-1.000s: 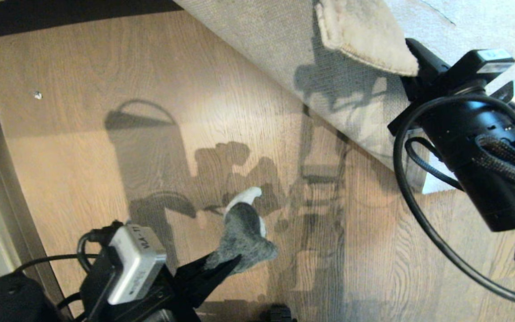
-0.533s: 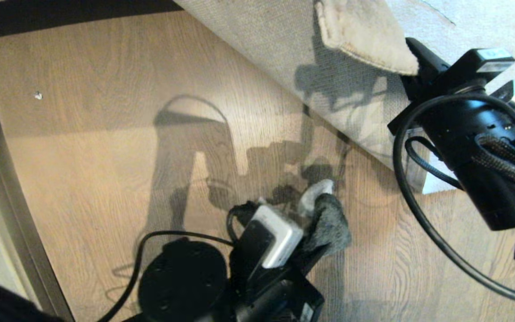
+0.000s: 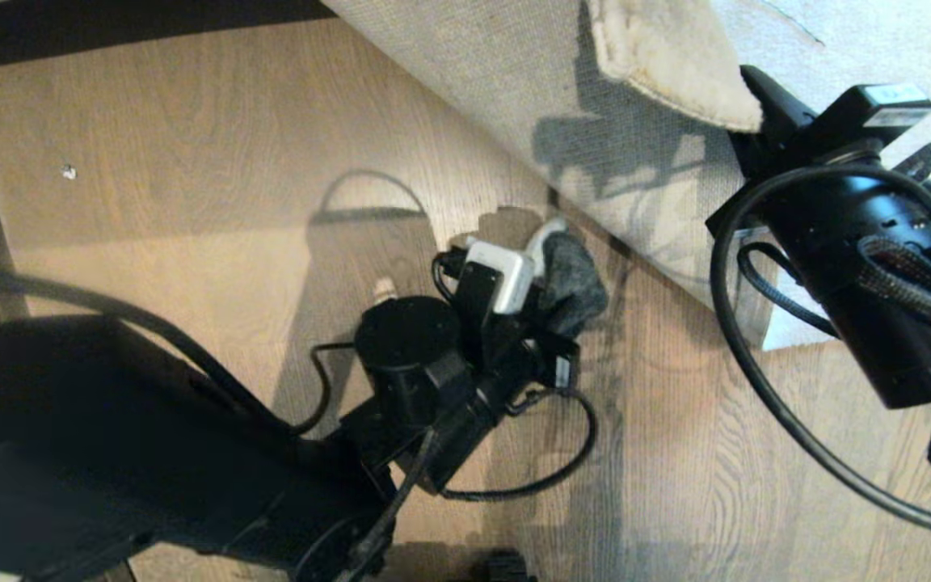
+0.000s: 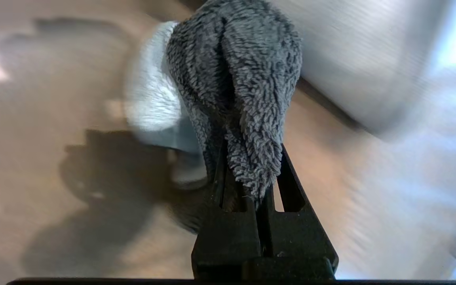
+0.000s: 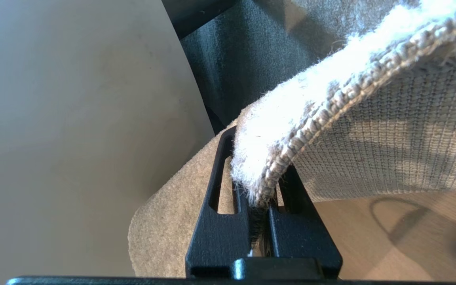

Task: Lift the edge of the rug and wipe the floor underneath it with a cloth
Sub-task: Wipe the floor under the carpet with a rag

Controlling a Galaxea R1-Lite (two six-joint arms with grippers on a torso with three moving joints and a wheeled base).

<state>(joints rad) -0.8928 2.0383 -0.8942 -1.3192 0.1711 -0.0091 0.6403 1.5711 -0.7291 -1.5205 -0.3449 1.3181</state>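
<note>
The right gripper [image 5: 257, 198] is clamped on the rug's edge [image 5: 291, 134], holding it lifted so the beige woven backing [image 3: 514, 89] faces out above the wood-grain floor [image 3: 191, 145]. The left gripper [image 4: 253, 178] is pinched tight on the dark grey cloth [image 3: 570, 279], its white part showing, coming down just above the floor just beside the raised rug.

Left gripper [image 4: 251, 174] bottom centre of frame, jaws clamped on cloth [image 4: 244, 79]. Dark grey fuzzy bulk rises to top centre, white part on its left. Brown floor [image 4: 46, 99] left, shadowed. Rug [image 4: 350, 59] backing upper right, blurred.
</note>
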